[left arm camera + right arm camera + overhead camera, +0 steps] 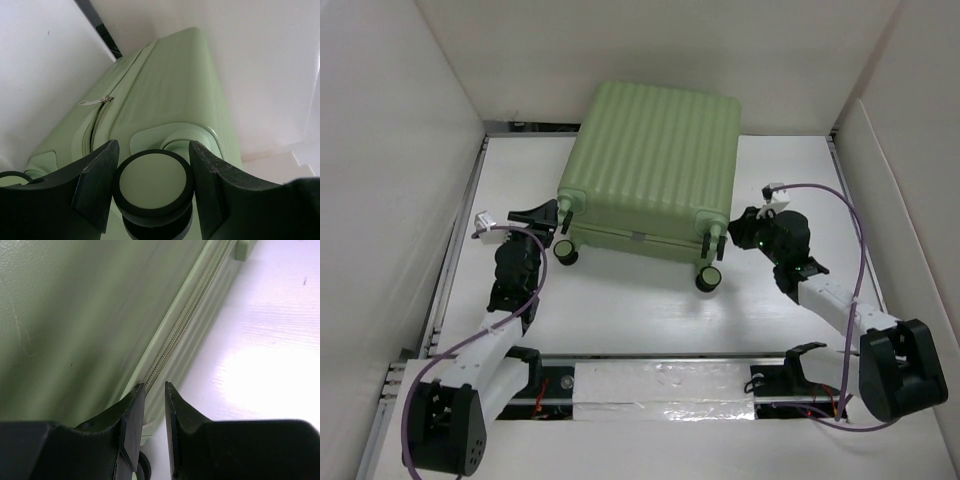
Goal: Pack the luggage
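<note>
The luggage [655,150] is a pale green ribbed hard-shell suitcase. It lies closed and flat at the back middle of the white table, its black caster wheels facing the arms. My left gripper [560,214] is at its near left corner. In the left wrist view its fingers [97,185] press both sides of a caster wheel [152,177] with a green hub. My right gripper [732,228] is at the near right corner. In the right wrist view it [155,392] stands almost closed beside the zip seam [185,320], with nothing seen between the jaws.
Two lower caster wheels [566,252] [709,278] rest on the table. White walls [390,150] close in the left, back and right sides. A white padded strip [665,392] lies along the near rail between the arm bases. Purple cables loop off both arms.
</note>
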You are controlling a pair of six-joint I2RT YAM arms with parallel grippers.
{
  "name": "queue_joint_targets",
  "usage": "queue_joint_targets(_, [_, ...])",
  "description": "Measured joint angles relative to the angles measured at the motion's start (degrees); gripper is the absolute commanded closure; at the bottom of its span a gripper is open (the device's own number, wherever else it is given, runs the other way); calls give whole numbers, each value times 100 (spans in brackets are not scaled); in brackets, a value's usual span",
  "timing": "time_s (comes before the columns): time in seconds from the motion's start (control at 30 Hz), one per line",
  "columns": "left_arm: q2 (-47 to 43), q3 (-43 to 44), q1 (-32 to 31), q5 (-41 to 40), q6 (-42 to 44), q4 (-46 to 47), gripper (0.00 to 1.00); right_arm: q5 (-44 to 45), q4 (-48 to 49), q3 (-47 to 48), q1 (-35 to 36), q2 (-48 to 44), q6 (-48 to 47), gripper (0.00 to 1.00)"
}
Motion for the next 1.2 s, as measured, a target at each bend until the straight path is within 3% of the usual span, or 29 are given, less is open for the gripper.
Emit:
queue_joint_targets(0.17, [-632, -133, -59, 39, 92, -549, 100, -831, 367, 46, -411, 330, 17, 71])
queue_joint_targets(0.2, [-732, -144, -61, 46, 118, -654, 96, -1014, 446, 109, -481, 461, 11, 73])
queue_joint_targets(0.23, [-831, -155, -63, 46, 149, -734, 82, -1189, 501, 179, -549, 586, 11, 74])
queue_joint_targets(0.27, [-927, -160, -70, 46, 184, -839, 52, -1311, 575, 221, -610, 686, 13, 75])
queue_joint_targets(0.3, [-1005, -160, -76, 26, 229, -933, 40, -1421, 699, 232, -675, 765, 15, 76])
queue_joint_targets(0.4, [-1259, -57, -166, -59, 334, -1285, 10, -1633, 1196, 24, -831, 684, 133, 92])
queue_joint_targets(0.47, [-1338, 144, -223, -229, 367, -1384, 7, -1799, 1530, -256, -962, 363, 227, 100])
queue_joint_targets(0.57, [-1231, 546, -188, -310, 468, -1207, 10, -1993, 2094, -758, -1137, -195, 332, 100])
queue_joint_targets(0.63, [-975, 944, -195, -35, 501, -960, 24, -2124, 2376, -1040, -1246, -411, 361, 95])
queue_joint_targets(0.7, [-643, 1320, -221, 444, 553, -612, 35, -2277, 2653, -1272, -1346, -457, 398, 81])
queue_joint_targets(0.73, [-450, 1471, -267, 680, 590, -455, 38, -2393, 2811, -1384, -1386, -428, 428, 67])
queue_joint_targets(0.8, [-92, 1786, -597, 1027, 817, -319, 42, -2653, 3152, -1591, -1486, -289, 474, 60])
queue_joint_targets(0.87, [295, 2127, -1241, 1169, 1163, -398, 44, -2924, 3508, -1729, -1582, -46, 511, 60])
queue_joint_targets(0.97, [623, 2404, -2131, 1410, 1628, -542, 57, -3333, 4065, -1792, -1711, 426, 568, 60])
queue_joint_targets(1.0, [625, 2404, -2267, 1519, 1725, -619, 67, -3462, 4262, -1781, -1746, 601, 579, 60])
queue_joint_targets(1.2, [691, 2332, -2964, 1478, 2155, -765, 69, -4138, 5029, -1633, -2074, 1790, 881, 58])
